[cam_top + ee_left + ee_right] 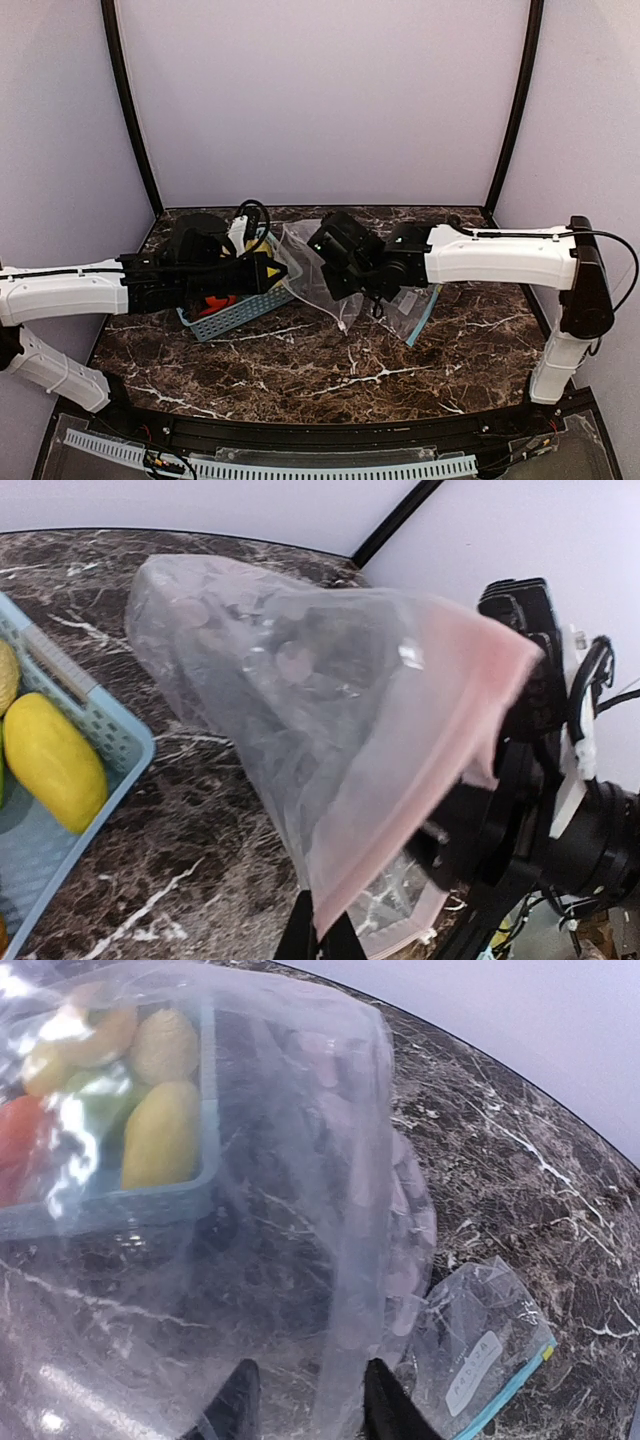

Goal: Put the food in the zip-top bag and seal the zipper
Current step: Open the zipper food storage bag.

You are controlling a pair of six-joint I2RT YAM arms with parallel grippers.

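A clear zip-top bag (303,262) with a pink zipper strip (420,780) hangs between my two grippers, above the marble table. My left gripper (320,935) is shut on the lower end of the pink strip. My right gripper (310,1405) has its fingers apart, with the bag's film (300,1210) draped between and over them. It shows as a black block (520,730) behind the bag's far end in the left wrist view. The food lies in the light-blue basket (235,310): yellow lemons (160,1135) (50,760), a green piece (100,1090) and a red piece (20,1130), seen through the film.
A second clear bag with a blue zipper (480,1360) lies flat on the table right of the right gripper, also in the top view (415,312). The basket's corner (130,745) sits just left of the held bag. Black frame posts stand at the back corners.
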